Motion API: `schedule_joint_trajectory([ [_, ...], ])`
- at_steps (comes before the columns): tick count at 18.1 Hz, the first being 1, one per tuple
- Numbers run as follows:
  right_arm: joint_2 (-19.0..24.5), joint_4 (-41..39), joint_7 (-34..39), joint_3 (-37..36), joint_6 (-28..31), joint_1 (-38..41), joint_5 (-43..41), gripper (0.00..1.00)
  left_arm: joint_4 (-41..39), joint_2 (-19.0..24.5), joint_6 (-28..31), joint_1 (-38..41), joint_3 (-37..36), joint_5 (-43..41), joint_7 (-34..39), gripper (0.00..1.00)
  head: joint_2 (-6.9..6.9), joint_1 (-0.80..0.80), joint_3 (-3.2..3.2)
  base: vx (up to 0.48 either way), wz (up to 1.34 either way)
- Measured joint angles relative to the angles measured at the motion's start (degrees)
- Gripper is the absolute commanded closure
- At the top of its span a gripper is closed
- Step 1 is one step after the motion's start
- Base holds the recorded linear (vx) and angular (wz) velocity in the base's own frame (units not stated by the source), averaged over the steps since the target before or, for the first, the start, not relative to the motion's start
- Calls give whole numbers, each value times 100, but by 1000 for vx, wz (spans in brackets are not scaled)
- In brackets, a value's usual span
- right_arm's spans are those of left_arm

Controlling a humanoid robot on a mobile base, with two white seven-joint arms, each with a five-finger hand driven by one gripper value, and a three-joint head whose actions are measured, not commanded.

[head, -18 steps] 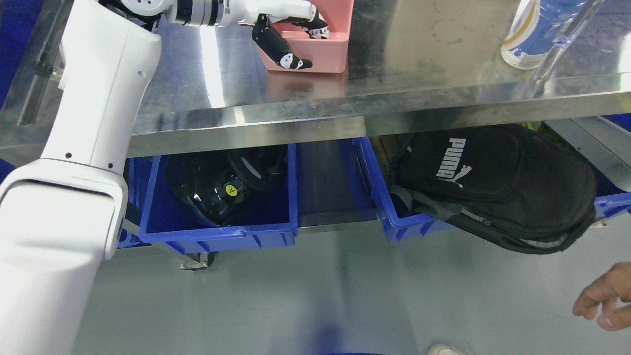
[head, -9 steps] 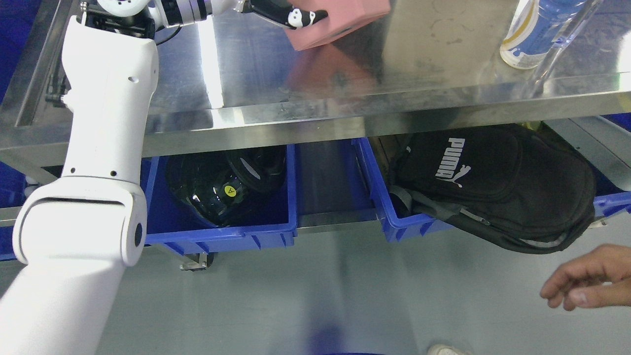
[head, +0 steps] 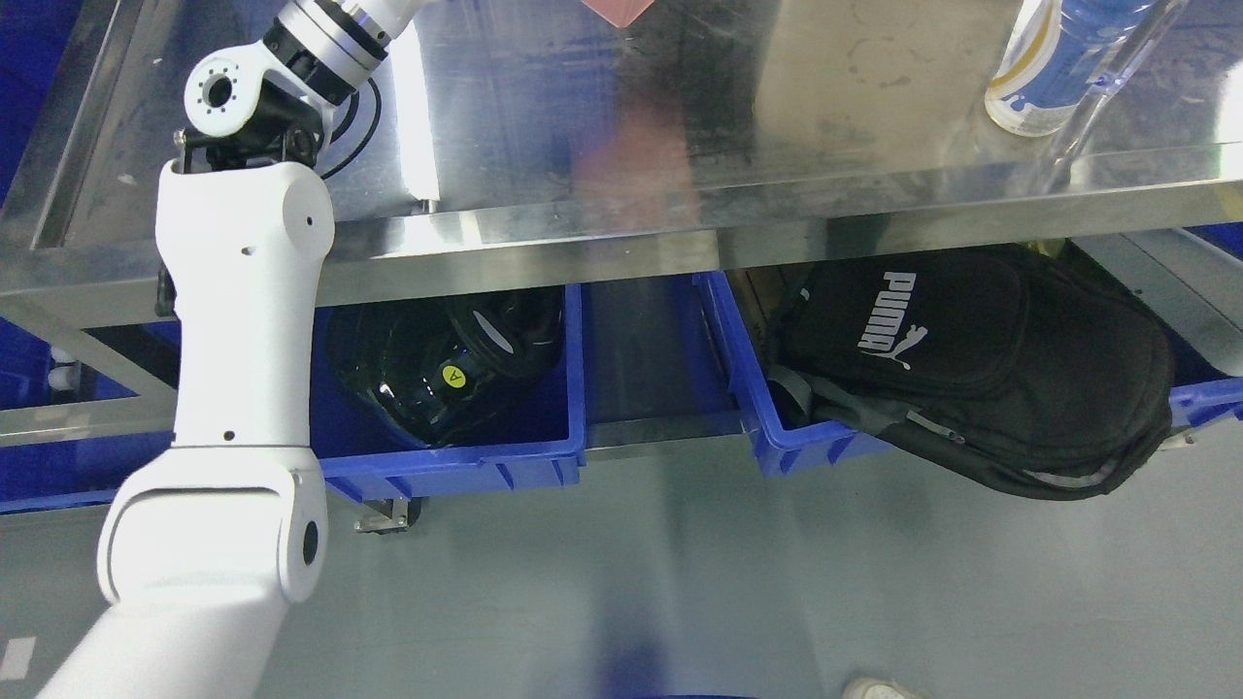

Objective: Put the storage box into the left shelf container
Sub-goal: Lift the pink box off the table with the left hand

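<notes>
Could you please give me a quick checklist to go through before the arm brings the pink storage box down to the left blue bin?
1. Grip on the pink storage box: cannot tell; only a corner shows at the top edge, and the left hand is out of frame.
2. Room in the left blue bin: not ok; a black item fills much of it.
3. Access from above: not ok; the steel table overhangs the bin.
4. Tabletop bottle: ok, far right of the box.
5. Right arm: not in view.

bottle (head: 1044, 63) on table (head: 874, 107), right | left bin (head: 456, 466) and right bin (head: 777, 437) below | backpack (head: 981, 369) in right bin
</notes>
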Motion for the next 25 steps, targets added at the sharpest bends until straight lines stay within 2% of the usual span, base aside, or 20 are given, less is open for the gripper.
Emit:
schedule_joint_trajectory([
  [4, 0, 0, 2, 0, 0, 0, 0, 0, -998, -22, -270, 686, 89, 282, 895, 99, 0, 0, 0, 0, 0],
  [7, 0, 0, 5, 0, 1, 0, 0, 0, -1634, -34, -539, 1196, 132, 386, 1303, 99, 0, 0, 0, -2, 9],
  [14, 0, 0, 18, 0, 5, 0, 0, 0, -2594, -53, -1274, 2285, -30, 484, 1475, 99, 0, 0, 0, -26, 175],
  [25, 0, 0, -2, 0, 10, 1, 0, 0, -3242, -66, -1822, 3398, -334, 513, 1448, 98, 1, 0, 0, -62, 668],
])
